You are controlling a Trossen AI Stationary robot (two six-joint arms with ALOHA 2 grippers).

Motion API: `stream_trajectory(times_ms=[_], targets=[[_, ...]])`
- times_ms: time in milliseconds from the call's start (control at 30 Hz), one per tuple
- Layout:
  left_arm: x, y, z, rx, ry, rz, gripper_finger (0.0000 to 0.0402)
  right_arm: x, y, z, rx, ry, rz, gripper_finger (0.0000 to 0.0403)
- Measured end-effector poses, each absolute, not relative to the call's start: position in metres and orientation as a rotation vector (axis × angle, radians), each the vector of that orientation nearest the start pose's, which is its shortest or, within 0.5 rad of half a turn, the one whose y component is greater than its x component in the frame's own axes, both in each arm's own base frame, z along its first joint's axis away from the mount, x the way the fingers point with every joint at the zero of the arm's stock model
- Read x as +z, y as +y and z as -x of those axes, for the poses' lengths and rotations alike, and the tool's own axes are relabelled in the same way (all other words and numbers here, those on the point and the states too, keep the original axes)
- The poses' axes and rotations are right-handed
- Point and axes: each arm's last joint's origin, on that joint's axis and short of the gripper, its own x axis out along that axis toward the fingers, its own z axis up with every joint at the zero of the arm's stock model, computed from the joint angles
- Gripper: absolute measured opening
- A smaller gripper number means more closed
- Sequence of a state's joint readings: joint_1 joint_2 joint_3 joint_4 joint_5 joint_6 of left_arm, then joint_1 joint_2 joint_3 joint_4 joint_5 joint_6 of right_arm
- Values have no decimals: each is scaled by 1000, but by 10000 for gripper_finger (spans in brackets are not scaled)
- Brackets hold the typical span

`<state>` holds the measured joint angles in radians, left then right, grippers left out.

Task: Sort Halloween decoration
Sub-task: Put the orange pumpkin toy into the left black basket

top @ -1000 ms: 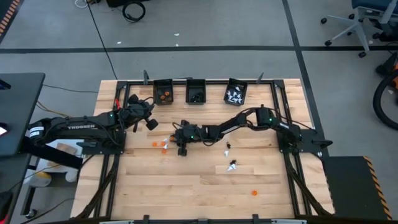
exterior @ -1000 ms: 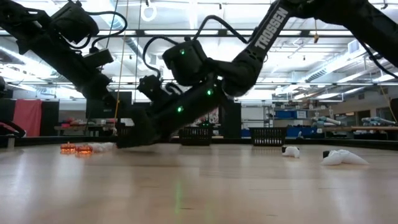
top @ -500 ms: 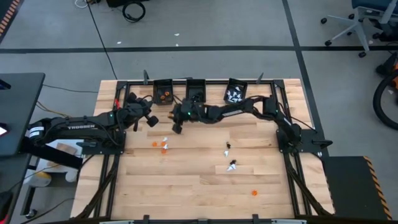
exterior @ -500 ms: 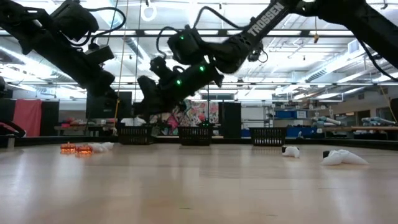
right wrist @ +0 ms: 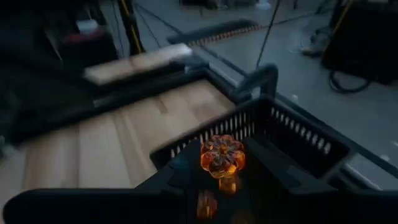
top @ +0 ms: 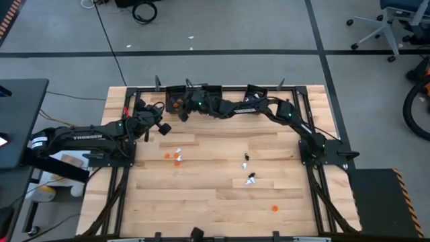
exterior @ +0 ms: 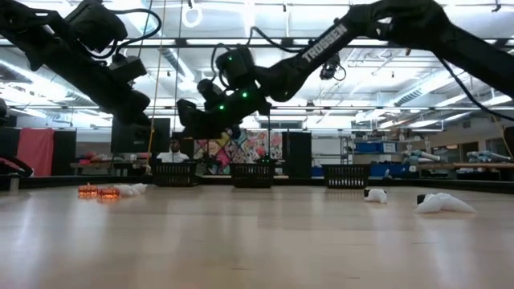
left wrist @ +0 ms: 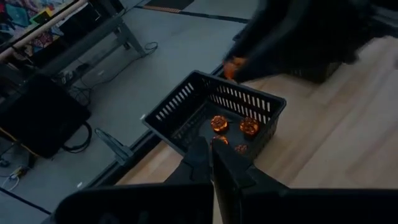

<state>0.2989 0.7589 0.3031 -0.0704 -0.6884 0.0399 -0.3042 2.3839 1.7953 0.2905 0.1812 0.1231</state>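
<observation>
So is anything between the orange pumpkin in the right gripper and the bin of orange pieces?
Nothing visible. The right gripper holds the orange pumpkin at the near wall of the orange bin, whose top is open. The left gripper waits shut, off to the side of that bin.

Arms: two
Black bins (top: 210, 94): three, in a row at the table's far edge
Orange trinkets (left wrist: 218, 122) in the left bin: four visible
Orange trinket (right wrist: 222, 155) in the right gripper (right wrist: 222, 163): one
Orange trinkets (top: 274, 208) loose on the table: four
</observation>
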Motion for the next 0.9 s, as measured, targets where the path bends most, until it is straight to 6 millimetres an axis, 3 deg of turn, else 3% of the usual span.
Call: stream_trajectory(times_ms=[233,633,733,900], targets=[[186,63,-141,953,555,-138,0,148,-176,-513,-482,327,-184,114],[185,62,-141,919,564,-132,0,145,-173,-515,-411,331,-166,174],[183,59,-143,776,586,-142,0,158,-165,-516,-377,335,-118,175],[185,52,-150,441,548,-152,0,207,-129,-507,-370,434,57,169]])
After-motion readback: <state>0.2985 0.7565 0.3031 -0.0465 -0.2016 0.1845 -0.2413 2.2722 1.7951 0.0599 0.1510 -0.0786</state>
